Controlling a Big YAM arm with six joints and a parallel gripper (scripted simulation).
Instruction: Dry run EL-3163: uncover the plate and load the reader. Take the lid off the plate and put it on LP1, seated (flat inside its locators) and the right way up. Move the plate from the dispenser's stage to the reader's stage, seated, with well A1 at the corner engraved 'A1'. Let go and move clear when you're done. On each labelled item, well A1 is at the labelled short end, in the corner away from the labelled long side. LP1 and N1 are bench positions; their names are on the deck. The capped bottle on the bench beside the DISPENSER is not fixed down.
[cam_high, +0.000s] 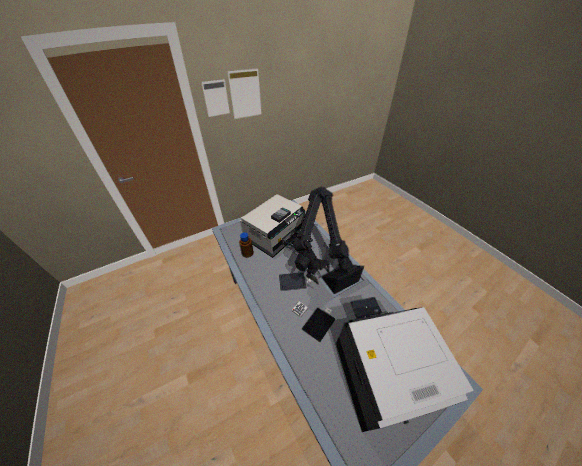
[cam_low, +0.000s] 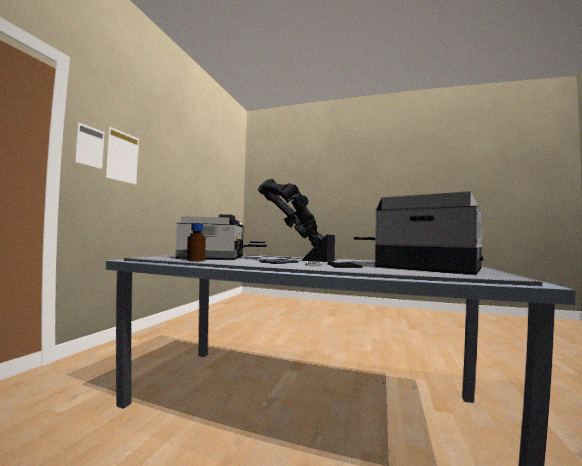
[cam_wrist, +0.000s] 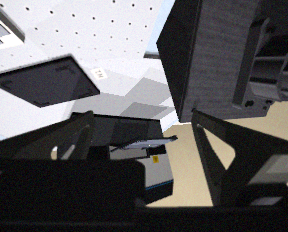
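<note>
My gripper (cam_high: 320, 274) (cam_wrist: 143, 115) is open and empty, above the bench beside the arm's base. The dispenser (cam_high: 272, 217) (cam_low: 210, 240) stands at the far left. Its stage (cam_low: 255, 245) carries a thin, flat item; whether this is the plate with or without its lid is too small to tell. LP1 (cam_high: 292, 281) (cam_low: 278, 260) looks greyer than the black N1 nest (cam_high: 319, 324) (cam_low: 345, 264) (cam_wrist: 50, 82); a lid may lie on it, but I cannot confirm that. The reader (cam_high: 412, 350) (cam_low: 425, 235) has its stage (cam_high: 366, 306) (cam_low: 364, 238) (cam_wrist: 145, 144) out, with no plate visible.
The amber bottle (cam_high: 246, 247) (cam_low: 196, 247) with a blue cap stands upright beside the dispenser. A printed marker (cam_high: 299, 308) lies between the two nests. The arm's base (cam_high: 343, 279) (cam_low: 325, 248) (cam_wrist: 182, 65) is close to the gripper, at the bench's back edge.
</note>
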